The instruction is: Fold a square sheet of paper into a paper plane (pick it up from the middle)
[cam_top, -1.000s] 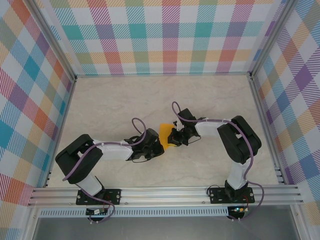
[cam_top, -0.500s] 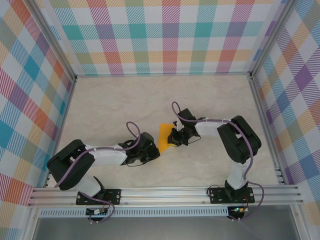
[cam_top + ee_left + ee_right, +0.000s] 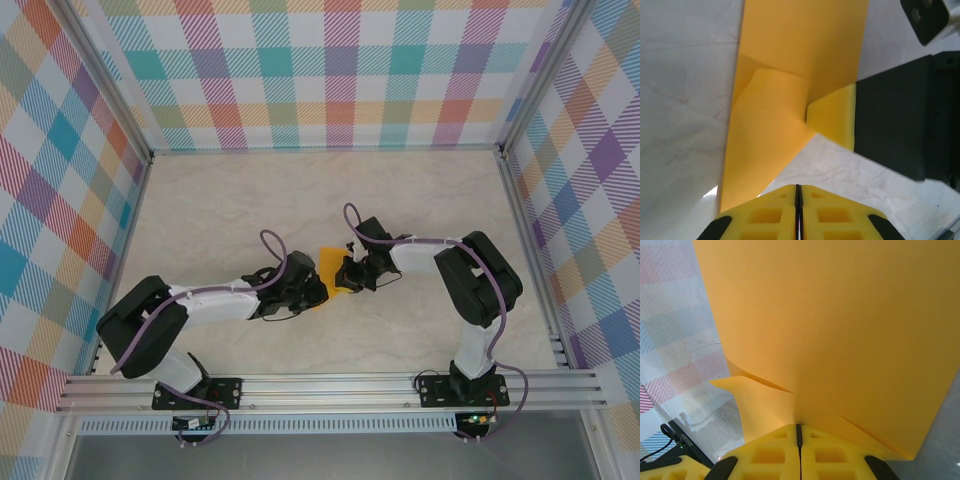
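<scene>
Sheet, location: the square sheet of paper (image 3: 330, 268) sits mid-table between the two wrists, over the pale marbled table (image 3: 220, 200); the right wrist view has it lying on the table beyond the fingertips, with the wall only mirrored in the glossy top
Sheet, shape: no longer a flat square; one flap is turned over along a slanted crease and a softer second layer curls below it, not pressed flat
Right gripper (image 3: 799, 432): jaws brought together, with the paper's edge coming out right at the tips; I judge it pinches the sheet. From the left wrist one of its yellow fingers (image 3: 832, 120) lies on the paper's right edge
Left gripper (image 3: 797, 195): jaws closed to a hairline seam, tips just beside the sheet's lower corner; no paper visible between them, and I cannot tell whether they touch it
Handling, judged: very light, thin and limp; it will sag, curl and skid on the smooth top, and crumples or tears under a hard pull. Creases hold only if pressed along their whole length
Where to hold, judged: pinch an edge or near a crease, one arm pinning while the other folds
Containers: none in this job; the table alone bears the sheet
</scene>
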Controlling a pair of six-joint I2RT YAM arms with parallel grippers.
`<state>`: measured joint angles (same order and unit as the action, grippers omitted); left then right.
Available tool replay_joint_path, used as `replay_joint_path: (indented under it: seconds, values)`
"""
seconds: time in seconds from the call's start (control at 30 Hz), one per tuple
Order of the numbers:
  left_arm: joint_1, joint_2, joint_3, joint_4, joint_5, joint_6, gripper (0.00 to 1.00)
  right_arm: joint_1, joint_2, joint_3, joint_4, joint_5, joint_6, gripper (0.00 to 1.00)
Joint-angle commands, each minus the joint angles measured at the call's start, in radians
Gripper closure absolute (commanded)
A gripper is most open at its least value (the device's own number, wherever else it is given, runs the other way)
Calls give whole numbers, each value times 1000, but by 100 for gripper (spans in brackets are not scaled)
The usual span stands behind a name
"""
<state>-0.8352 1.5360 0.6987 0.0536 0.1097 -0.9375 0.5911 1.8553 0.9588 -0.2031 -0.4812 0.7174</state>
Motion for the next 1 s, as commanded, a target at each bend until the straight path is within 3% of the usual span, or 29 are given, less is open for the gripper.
replay_joint_path:
  seconds: [0.0, 0.57, 0.97]
  values:
    - [8, 53, 18, -32, -18, 30, 91, 6, 73, -37, -91, 141, -14, 94]
    - [9, 86, -55, -59, -49, 5, 94, 30, -112, -39, 16, 31, -76, 93]
    - [11, 93, -36, -76, -40, 20, 98, 84, -25, -37, 47, 15, -54, 94]
